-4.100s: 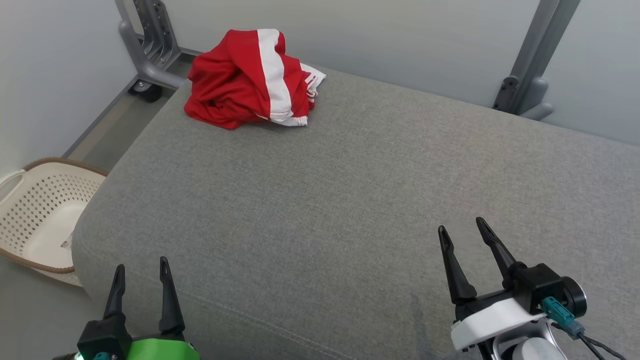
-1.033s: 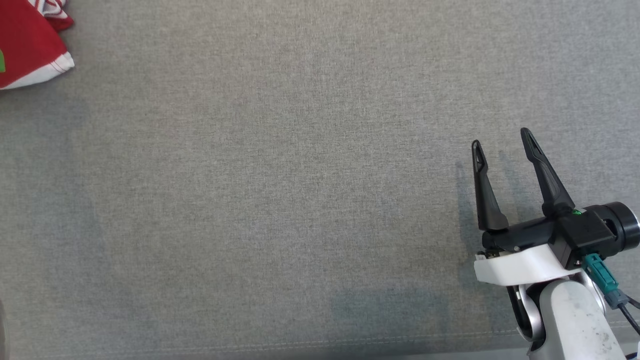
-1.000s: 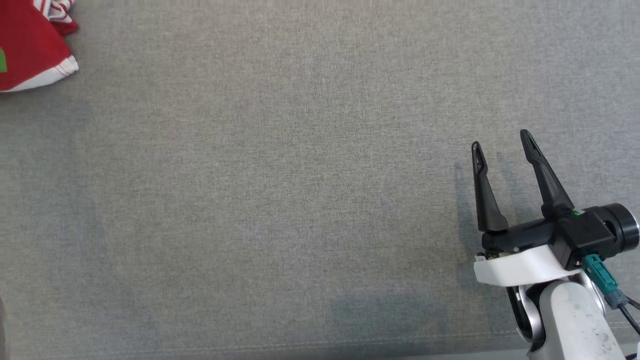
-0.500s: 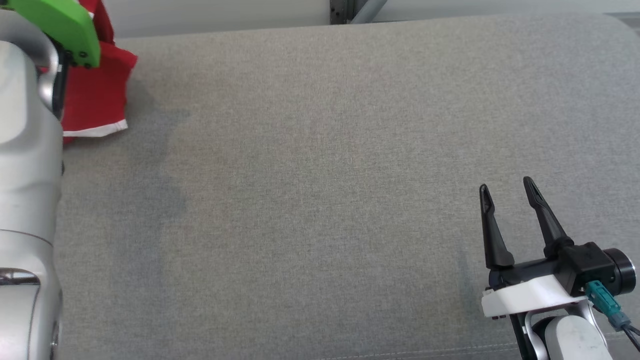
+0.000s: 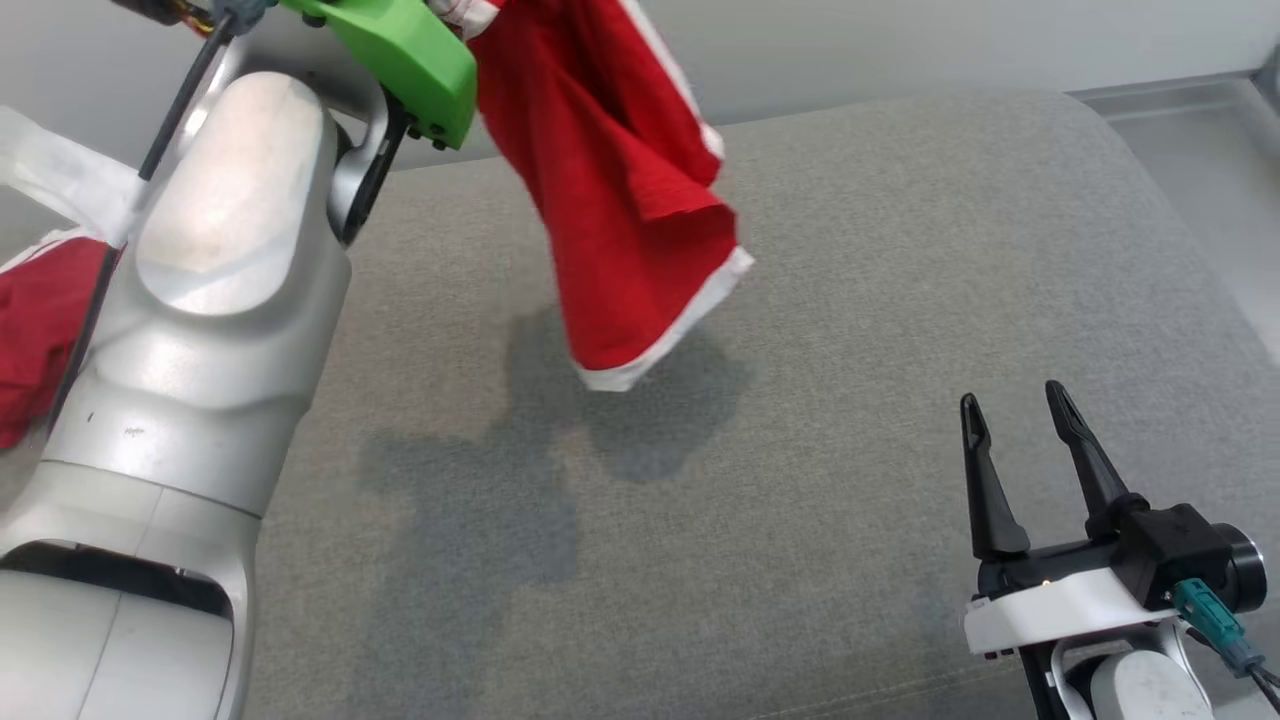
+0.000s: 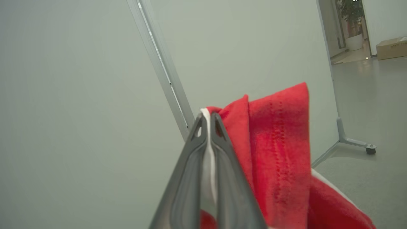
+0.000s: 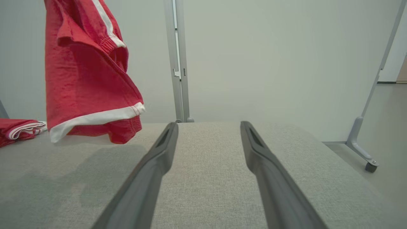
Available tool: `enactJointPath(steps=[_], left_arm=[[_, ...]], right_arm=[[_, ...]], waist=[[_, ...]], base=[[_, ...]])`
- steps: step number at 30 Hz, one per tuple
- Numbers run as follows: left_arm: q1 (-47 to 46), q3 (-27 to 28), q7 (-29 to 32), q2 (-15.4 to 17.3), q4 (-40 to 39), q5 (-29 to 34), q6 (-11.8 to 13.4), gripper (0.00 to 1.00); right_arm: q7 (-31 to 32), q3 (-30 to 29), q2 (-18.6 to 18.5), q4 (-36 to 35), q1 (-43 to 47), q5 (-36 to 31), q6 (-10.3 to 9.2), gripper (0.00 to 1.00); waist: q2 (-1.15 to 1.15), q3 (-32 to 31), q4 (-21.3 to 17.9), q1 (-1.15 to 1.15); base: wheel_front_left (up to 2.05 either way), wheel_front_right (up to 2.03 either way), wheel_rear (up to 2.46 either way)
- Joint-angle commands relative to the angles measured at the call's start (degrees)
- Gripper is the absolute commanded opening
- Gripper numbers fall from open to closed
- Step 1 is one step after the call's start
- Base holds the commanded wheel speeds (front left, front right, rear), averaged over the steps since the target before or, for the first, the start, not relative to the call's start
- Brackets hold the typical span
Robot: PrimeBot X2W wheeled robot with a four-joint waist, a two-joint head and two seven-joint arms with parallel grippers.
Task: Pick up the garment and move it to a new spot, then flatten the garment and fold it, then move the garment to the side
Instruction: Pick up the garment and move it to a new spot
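Note:
The garment (image 5: pixel 620 190) is red with white trim. It hangs in the air above the grey cushion (image 5: pixel 880 280), its hem just off the fabric. In the left wrist view my left gripper (image 6: pixel 208 119) is shut on a white edge of the garment (image 6: pixel 279 143), held high. In the right wrist view the garment (image 7: pixel 86 79) dangles at the upper left. My right gripper (image 5: pixel 1012 398) rests open and empty low over the cushion's near right part, well right of the garment; its fingers (image 7: pixel 159 159) point across the cushion. More red and white cloth (image 7: pixel 16 128) lies on the cushion at the far left; I cannot tell whether it belongs to the same garment.
My silver left forearm (image 5: pixel 200 300) stands tall across the left of the head view, with red cloth (image 5: pixel 30 330) behind it. A grey metal post (image 7: pixel 178 63) rises behind the cushion. A frame foot with a caster (image 7: pixel 365 162) stands on the floor beyond the cushion's rounded right end (image 5: pixel 1190 280).
The head camera has shifted. My left arm has lifted the garment off the cushion and swung it toward the middle, where it now hangs. The right gripper stays open.

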Motion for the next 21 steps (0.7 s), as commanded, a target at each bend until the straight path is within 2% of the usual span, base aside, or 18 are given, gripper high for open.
enactJointPath(steps=[1,8,13,21], left_arm=[[1.08,-0.75,-0.44,-0.11,-1.01,-0.86,-0.03,0.00],[4.99,-5.89,-2.98,1.28,-4.45,-5.71,-0.04,0.00],[10.16,-8.51,-3.54,2.92,-2.50,-7.60,-0.04,0.00],[21.66,-17.59,-3.74,9.77,0.65,-11.75,-0.05,0.00]], right_arm=[[-0.22,0.04,-0.15,-0.15,-0.14,0.58,-0.04,1.00],[-0.22,0.47,-0.13,-0.27,-1.76,1.49,-0.04,1.00],[-0.22,0.61,-0.14,-0.17,-2.24,1.92,-0.05,1.00],[-0.22,-0.58,-0.14,0.21,-1.64,1.78,-0.05,1.00]], waist=[[0.00,0.90,-3.22,0.00],[0.00,4.56,-6.46,0.00],[0.00,5.78,-7.42,0.00],[0.00,6.47,-7.93,0.00]], base=[[0.00,0.00,0.00],[0.00,0.00,0.00],[0.00,0.00,0.00],[0.00,0.00,0.00]])
